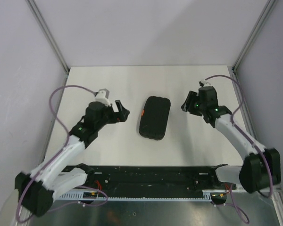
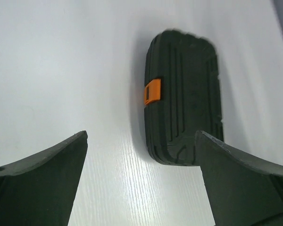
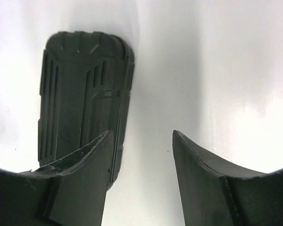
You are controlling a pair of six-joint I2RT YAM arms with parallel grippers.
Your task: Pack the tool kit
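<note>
Top external view: a black case [image 1: 154, 117] with rounded corners is seen shut on the white tabletop [image 1: 108, 84], near its middle. Its long axis runs away from the arms at a slight tilt. An orange latch [image 1: 143, 112] is carried on its left long edge, and a ribbed lid is shown in the wrist views.

To the left of the case, the left gripper [image 1: 120, 112] is seen near it but apart from it, jaws spread wide and empty, pointed toward the latch side. To the right, the right gripper [image 1: 186, 105] is likewise seen clear of the case, jaws parted with bare tabletop and the case's edge seen between them.

A near corner of the case is covered by a finger in each wrist view. What lies inside is hidden by the closed lid. How high either gripper hangs above the tabletop cannot be told.
</note>
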